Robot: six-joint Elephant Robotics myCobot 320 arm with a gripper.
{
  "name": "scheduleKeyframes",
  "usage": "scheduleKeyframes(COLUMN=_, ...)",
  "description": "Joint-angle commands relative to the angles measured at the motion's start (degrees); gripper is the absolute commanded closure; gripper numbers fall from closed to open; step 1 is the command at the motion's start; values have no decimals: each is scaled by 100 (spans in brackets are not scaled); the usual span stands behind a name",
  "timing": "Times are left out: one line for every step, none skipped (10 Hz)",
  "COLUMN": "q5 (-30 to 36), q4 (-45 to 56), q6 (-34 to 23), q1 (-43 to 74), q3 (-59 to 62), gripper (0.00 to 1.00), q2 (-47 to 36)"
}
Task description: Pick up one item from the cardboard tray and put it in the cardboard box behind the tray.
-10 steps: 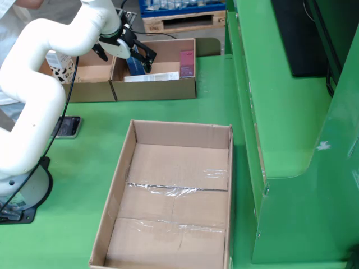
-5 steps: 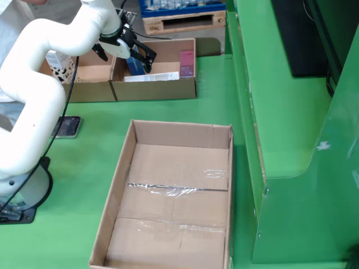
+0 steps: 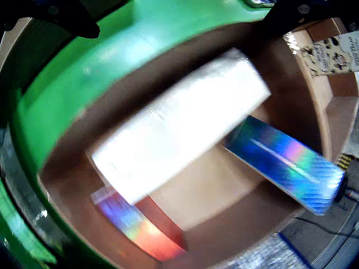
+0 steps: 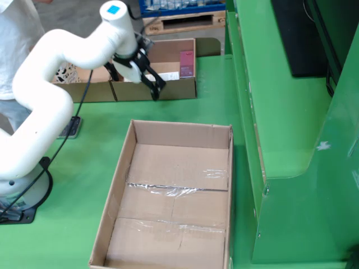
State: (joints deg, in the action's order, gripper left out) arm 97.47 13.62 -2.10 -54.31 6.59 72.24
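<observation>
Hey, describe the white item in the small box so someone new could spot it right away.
On the green table, find the small cardboard box behind the big tray, under the claw. In the claw camera view, the white wrapped pack lies diagonally across the box. Its neighbours are shiny rainbow-foil boxes; it alone is plain white.

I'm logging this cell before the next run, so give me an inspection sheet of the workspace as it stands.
Surface: green table, bare around the boxes.
Job's things: large cardboard tray in front, no item visible in it, only tape on its floor; smaller cardboard box behind it holds a white box and holographic packs.
Clutter: another open carton left of the box in the fixed view.
Grippers: gripper over the small box's front wall, fingers apart, nothing seen held.
Cables: black cable running down to the arm's base.
Surroundings: green machine frame on the right, pallet behind, person in white at far left.
</observation>
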Motion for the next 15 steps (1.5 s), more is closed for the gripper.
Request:
scheduleKeyframes(q5=177, q4=3884, q6=21, q1=1078, q3=5667, gripper=0, q2=687)
scheduleKeyframes(q5=253, q4=4556, q6=-163, q1=1746, q3=6357, gripper=0, q2=644)
scheduleKeyframes(q5=253, q4=4556, q6=-163, q1=1746, q3=6357, gripper=0, q2=644)
scheduleKeyframes(q5=259, q4=4649, q6=-193, q1=1948, q3=6351, gripper=0, q2=507)
scheduleKeyframes(q5=259, q4=4649, q6=-193, q1=1948, q3=6351, gripper=0, q2=507)
scheduleKeyframes(q5=259, q4=4649, q6=-193, q1=1948, q3=6351, gripper=0, q2=507)
scheduleKeyframes(q5=259, q4=4649, q6=-193, q1=1948, q3=6351, gripper=0, q2=507)
scheduleKeyframes(q5=259, q4=4649, q6=-193, q1=1948, q3=6351, gripper=0, q2=507)
scheduleKeyframes(q5=-333, q4=4424, q6=213, q1=1587, q3=4460, gripper=0, q2=-1470)
scheduleKeyframes(q5=-333, q4=4424, q6=213, q1=1587, q3=4460, gripper=0, q2=-1470)
scheduleKeyframes(q5=-620, q4=4420, q6=413, q1=1329, q3=3926, gripper=0, q2=-2138)
scheduleKeyframes(q5=-1209, q4=4396, q6=1003, q1=802, q3=2799, gripper=0, q2=-3339)
scheduleKeyframes(q5=-1416, q4=4440, q6=1268, q1=588, q3=2546, gripper=0, q2=-3662)
scheduleKeyframes(q5=-1416, q4=4440, q6=1268, q1=588, q3=2546, gripper=0, q2=-3662)
scheduleKeyframes(q5=-1416, q4=4440, q6=1268, q1=588, q3=2546, gripper=0, q2=-3662)
